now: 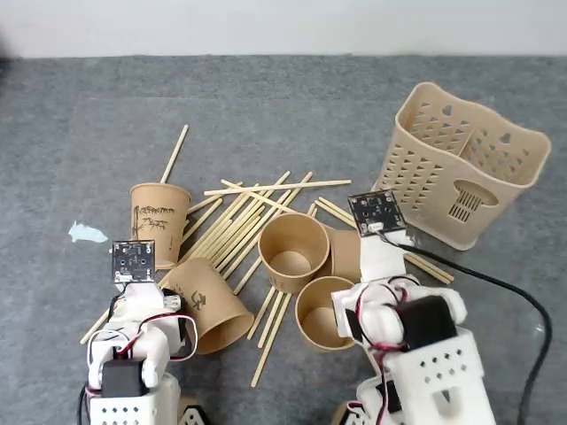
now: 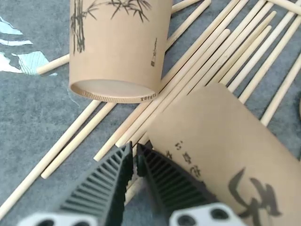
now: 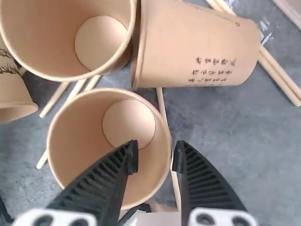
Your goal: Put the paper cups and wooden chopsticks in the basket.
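Lying cup [image 1: 342,257] half behind right arm [image 1: 416,332], chopsticks [image 1: 232,232] partly under cups [image 1: 292,252], printed cup [image 2: 115,47] cut by edge

Setting as I see it: grey felt-like mat [image 1: 266,115] spread across the whole foreground; pale wall [image 1: 283,27] along its far edge.

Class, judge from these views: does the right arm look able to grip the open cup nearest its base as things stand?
Probably yes. The right gripper is open above the open cup, straddling its rim, with nothing in between. The cup on its side lies close but off that stretch of rim.
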